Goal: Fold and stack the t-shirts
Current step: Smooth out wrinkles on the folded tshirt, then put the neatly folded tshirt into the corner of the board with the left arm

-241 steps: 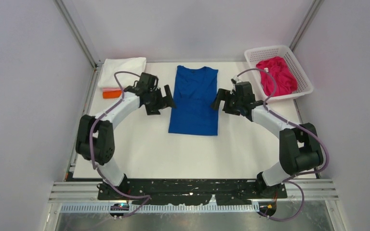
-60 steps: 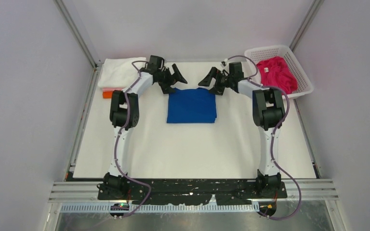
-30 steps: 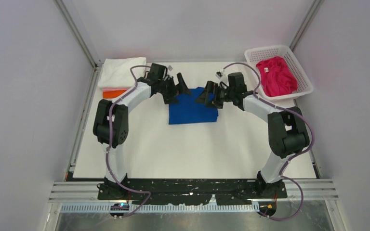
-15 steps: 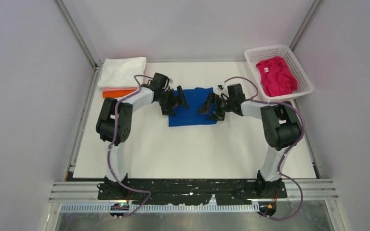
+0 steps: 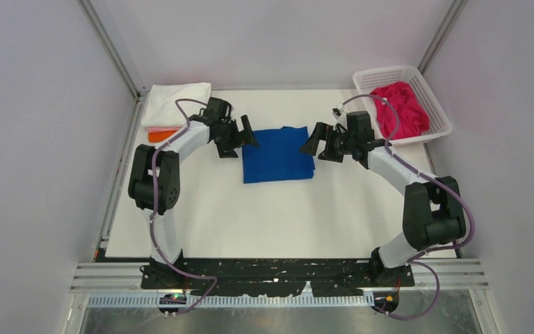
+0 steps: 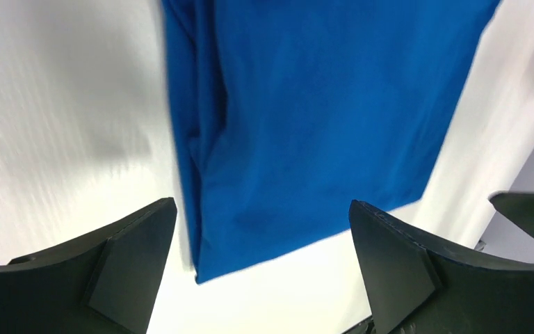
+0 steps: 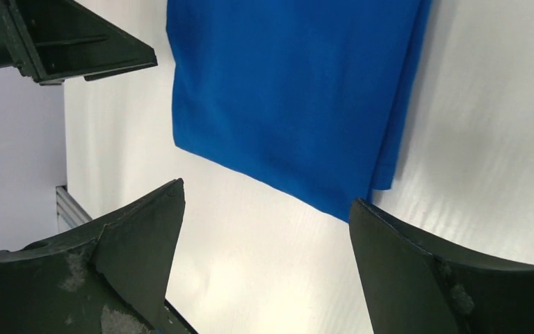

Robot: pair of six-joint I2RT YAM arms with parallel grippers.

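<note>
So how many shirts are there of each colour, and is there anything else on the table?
Blue shirt: 1
White shirt: 1
Pale pink shirt: 1
Orange shirt: 1
Magenta shirt: 1
White basket: 1
Total: 6 things, 5 of them shirts

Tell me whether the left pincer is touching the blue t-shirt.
No. In the left wrist view the open left pincer straddles a corner of the blue t-shirt, but it hovers above the cloth.
</note>
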